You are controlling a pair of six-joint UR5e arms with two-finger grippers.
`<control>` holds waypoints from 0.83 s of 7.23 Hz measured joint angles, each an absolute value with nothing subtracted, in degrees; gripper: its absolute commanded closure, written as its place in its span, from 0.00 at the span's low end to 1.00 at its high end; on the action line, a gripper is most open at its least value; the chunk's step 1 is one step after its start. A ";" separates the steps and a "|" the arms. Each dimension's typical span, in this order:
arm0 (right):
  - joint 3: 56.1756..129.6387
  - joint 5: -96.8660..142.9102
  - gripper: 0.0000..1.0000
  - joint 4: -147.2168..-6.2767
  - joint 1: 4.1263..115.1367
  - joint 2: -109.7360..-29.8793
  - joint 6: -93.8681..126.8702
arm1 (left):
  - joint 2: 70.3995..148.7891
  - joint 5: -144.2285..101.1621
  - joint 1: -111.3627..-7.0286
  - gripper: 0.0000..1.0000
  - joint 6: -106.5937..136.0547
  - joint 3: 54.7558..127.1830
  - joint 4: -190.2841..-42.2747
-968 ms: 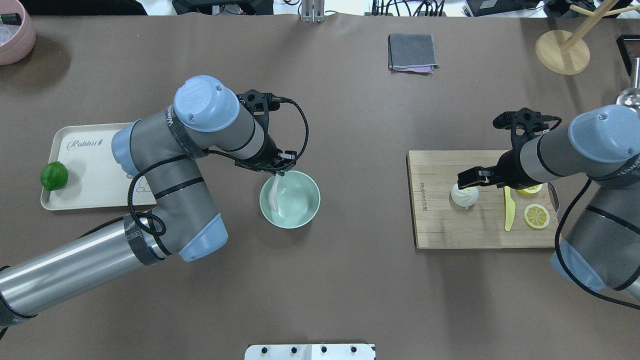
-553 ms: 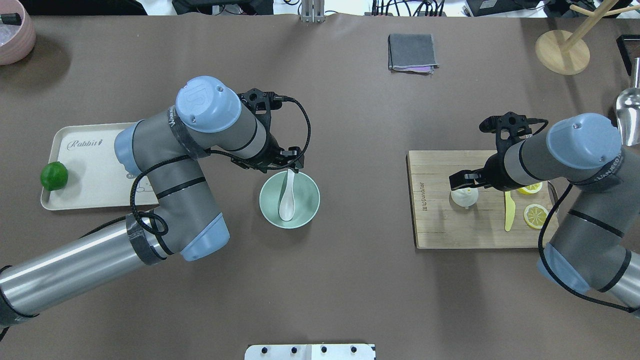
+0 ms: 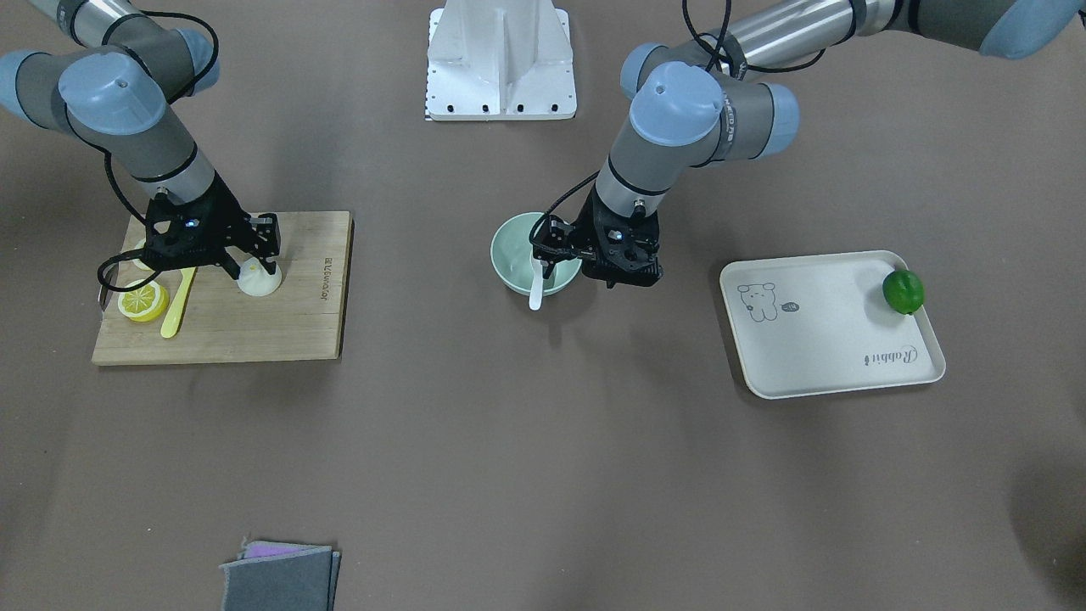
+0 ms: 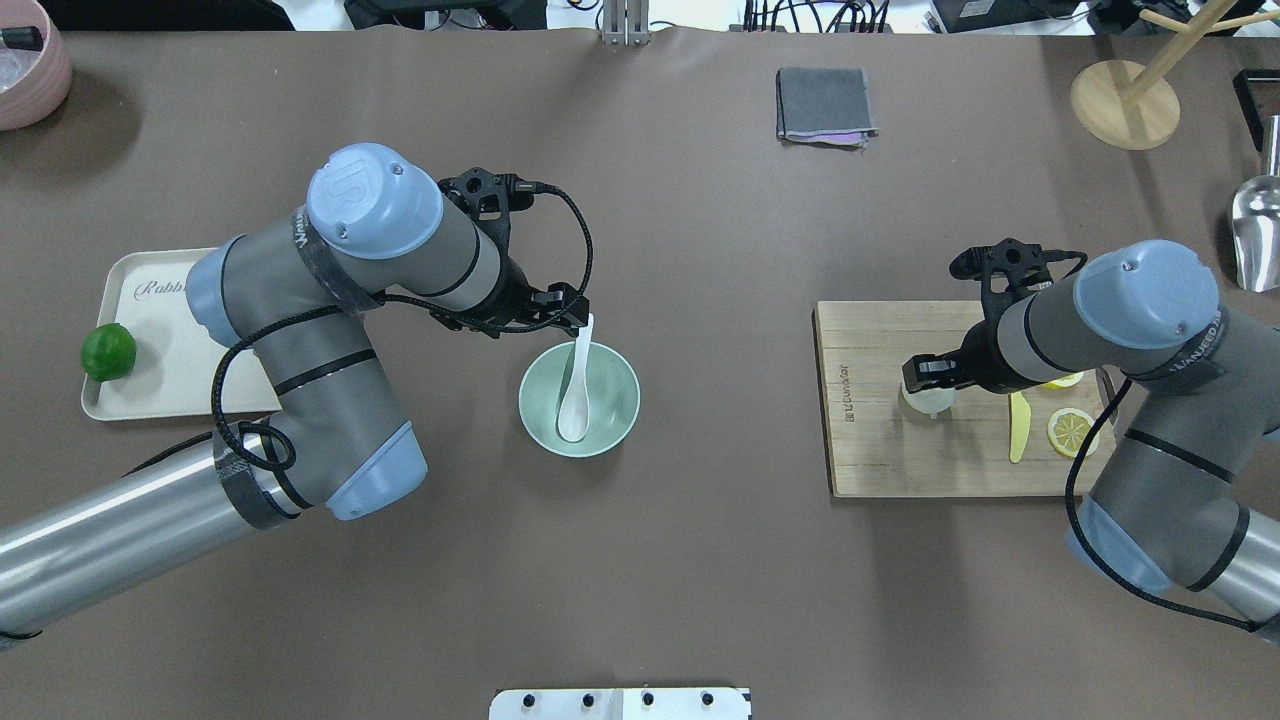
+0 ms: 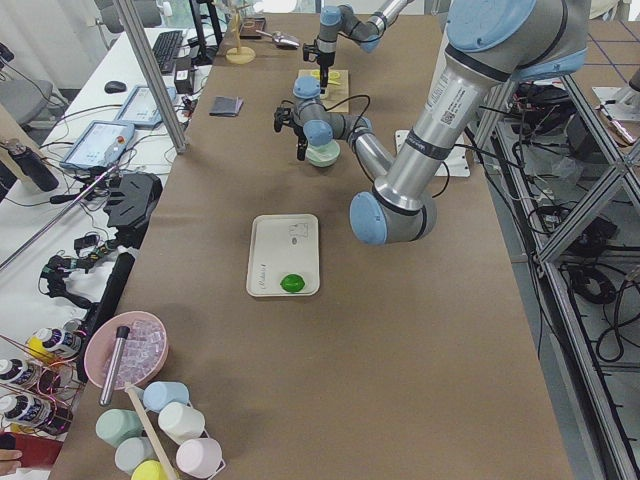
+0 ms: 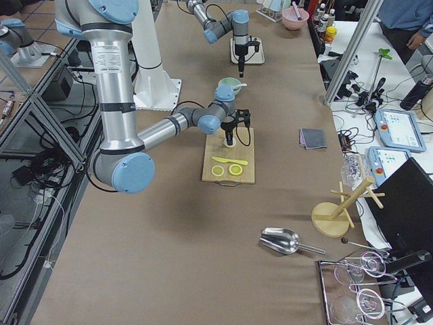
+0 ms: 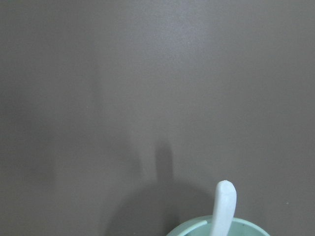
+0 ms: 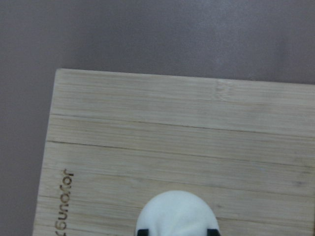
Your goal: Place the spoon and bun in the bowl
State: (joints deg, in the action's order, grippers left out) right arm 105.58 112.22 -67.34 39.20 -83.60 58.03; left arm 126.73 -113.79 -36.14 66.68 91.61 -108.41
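The white spoon (image 4: 575, 395) lies in the mint-green bowl (image 4: 628, 400), scoop down, handle leaning on the far rim. My left gripper (image 4: 570, 308) is open and empty just beyond that rim, near the handle tip. The left wrist view shows the spoon's handle (image 7: 222, 206) over the bowl's rim (image 7: 189, 230). The white bun (image 3: 259, 280) sits on the wooden cutting board (image 4: 880, 440). My right gripper (image 4: 925, 378) is closing and lowered over the bun, largely hiding it from overhead. In the right wrist view the bun (image 8: 176, 214) shows with a fingertip (image 8: 141, 231) at each side.
A yellow knife (image 4: 1017, 425) and lemon slices (image 4: 1072, 432) lie on the board beside the bun. A cream tray (image 4: 170, 360) with a green lime (image 4: 108, 352) is at the left. A grey cloth (image 4: 825, 105) lies beyond the board, and a wooden stand (image 4: 1125, 105) and a metal scoop (image 4: 1258, 225) sit far right.
The left gripper let the spoon drop into the bowl and drew back from the rim. The right gripper shifted left and came down over the bun.
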 measured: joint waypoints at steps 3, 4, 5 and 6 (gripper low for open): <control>108.15 112.64 1.00 -72.17 39.03 -79.92 59.79 | 125.96 -119.15 -40.56 0.03 66.13 95.15 -105.60; 108.89 112.59 1.00 -77.54 38.64 -74.42 62.65 | 124.18 -123.16 -43.55 0.03 64.81 96.92 -105.17; 109.13 112.35 1.00 -82.37 37.44 -67.82 67.04 | 121.32 -126.47 -46.47 0.03 61.63 99.00 -105.02; 108.88 111.48 1.00 -84.94 35.35 -62.03 72.15 | 117.49 -129.01 -49.30 0.03 56.90 100.89 -104.97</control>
